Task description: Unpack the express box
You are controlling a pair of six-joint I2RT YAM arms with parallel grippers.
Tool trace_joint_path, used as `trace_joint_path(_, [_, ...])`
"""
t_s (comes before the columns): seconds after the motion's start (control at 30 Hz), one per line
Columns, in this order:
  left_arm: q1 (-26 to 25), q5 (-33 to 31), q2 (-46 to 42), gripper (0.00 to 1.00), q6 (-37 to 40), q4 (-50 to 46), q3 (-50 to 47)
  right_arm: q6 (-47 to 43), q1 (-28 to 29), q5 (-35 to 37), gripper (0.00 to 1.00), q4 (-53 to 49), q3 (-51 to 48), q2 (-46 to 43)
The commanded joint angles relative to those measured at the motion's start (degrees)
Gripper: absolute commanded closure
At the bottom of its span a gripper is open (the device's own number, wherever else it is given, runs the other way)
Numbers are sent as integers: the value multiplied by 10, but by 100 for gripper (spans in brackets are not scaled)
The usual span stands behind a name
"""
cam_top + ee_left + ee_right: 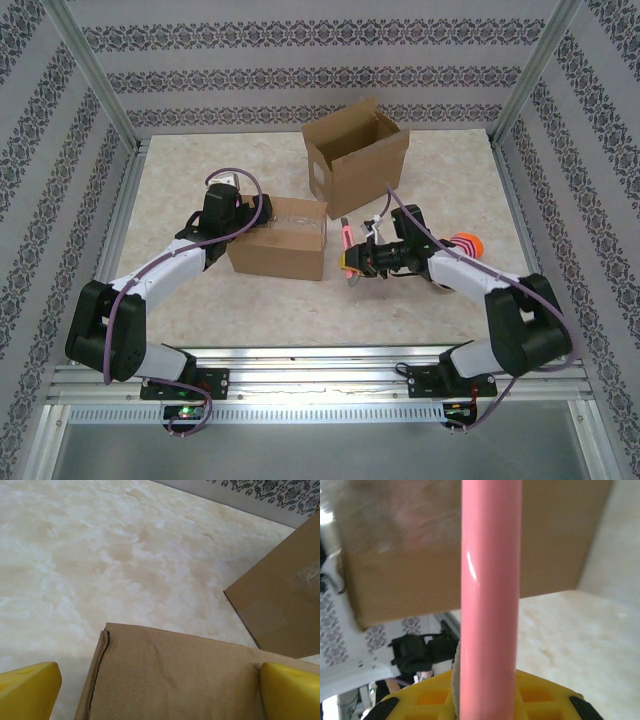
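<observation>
Express box (278, 240): closed brown carton, clear tape across the top, lying flat mid-table, a bit left of centre. In the left wrist view its cardboard top (175, 680) fills the lower part of the view, with a crease along the left edge.

Left claw (252, 212) is at the box's left end, up over the top edge, jaws spread wide. From the wrist camera, the claw (160, 692) straddles the box's left edge, with yellow fingertips (30, 687) on either side of it. Nothing is gripped.

Right claw (352, 262) is just off the box's right end, narrow and clamped on a pink tool (345, 238). The tool sticks out away from the arm bases, alongside the box's right end; can't tell if it touches the cardboard. In the right wrist view the pink tool (490, 605) is a smooth rod rising from the yellow pads (545, 702), with a blurred cardboard face behind it.

Open box (355, 155): a second carton behind and to the right of the express box, flaps up, standing apart from it. Its side wall (280, 595) shows in the left wrist view, with old tape marks.

An orange object (468, 243) lies on the table (400, 310) just beyond the right forearm, partly hidden. The table (100, 555) is pale and marble-patterned.
</observation>
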Motion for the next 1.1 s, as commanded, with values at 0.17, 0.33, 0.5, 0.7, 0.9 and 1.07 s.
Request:
trace_joint_path(0.17, [-2, -9, 64, 0, 6, -212, -73, -40, -19, 74, 100, 44, -13, 91])
trace_joint_path(0.33, [-2, -7, 60, 0, 7, -210, -73, -44, -24, 115, 100, 46, -13, 126])
trace_joint_path(0.5, [-2, 1, 56, 0, 10, -210, -71, -47, -24, 141, 100, 43, -11, 152])
trace_joint_path(0.7, [-3, 11, 44, 0, 17, -213, -65, -41, -24, 151, 85, 45, -12, 172])
trace_joint_path(0.9, [-2, 33, 18, 0, 41, -244, -17, -32, -25, 159, 60, 41, -21, 157])
trace_joint_path(1.07, [-3, 39, -3, 0, 57, -279, 47, -32, -32, 170, 46, 28, -34, 123])
